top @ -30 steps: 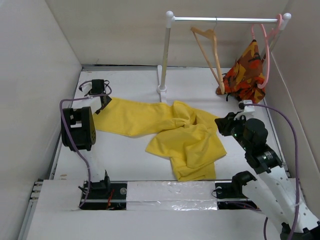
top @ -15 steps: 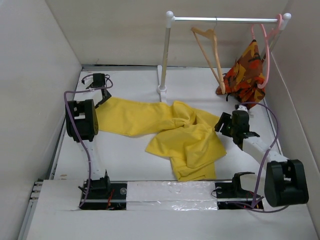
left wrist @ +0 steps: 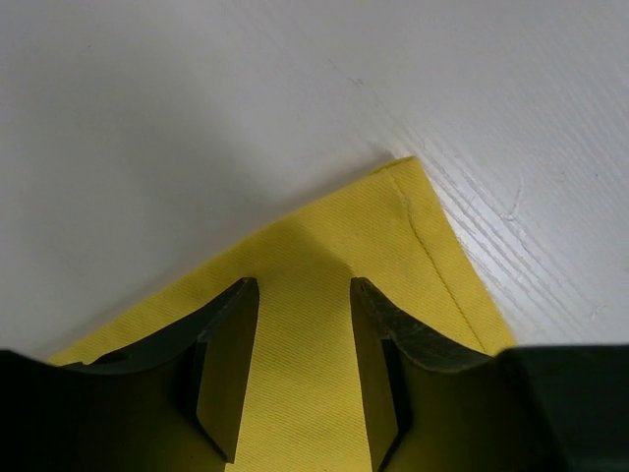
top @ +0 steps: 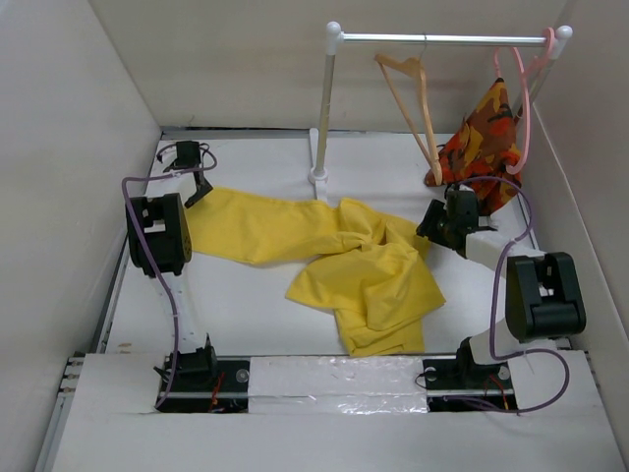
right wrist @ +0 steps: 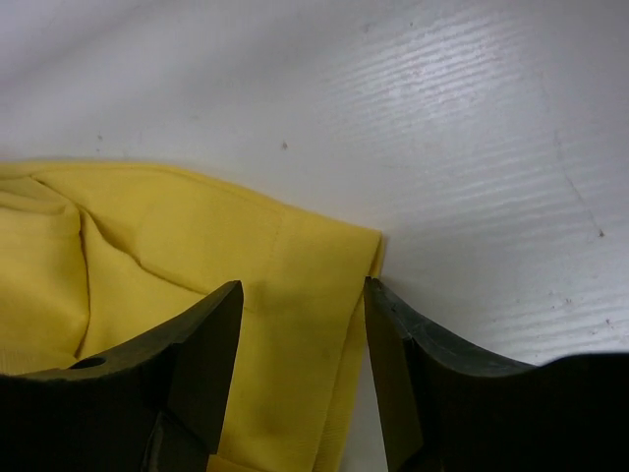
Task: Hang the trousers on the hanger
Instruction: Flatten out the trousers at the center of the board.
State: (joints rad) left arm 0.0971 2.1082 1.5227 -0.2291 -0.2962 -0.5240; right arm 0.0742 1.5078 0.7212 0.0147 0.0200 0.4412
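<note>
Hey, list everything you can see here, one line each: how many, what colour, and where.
Trousers: one, bright yellow, lying crumpled across the middle of the table.
Wooden hanger: one, light tan, hooked on the rail, bare.
Pink hanger: one, pink, at the rail's right end.
Patterned garment: one, orange-red, hanging at the rail's right end.
Rail: one, metal bar on white posts, at the far side of the table.
Table: one, white.
Left arm: one, black and white, near the left wall.
Right arm: one, black and white, at the right.
Left tool: one, black, open over a trouser hem corner.
Right tool: one, black, open over the trousers' right edge.
</note>
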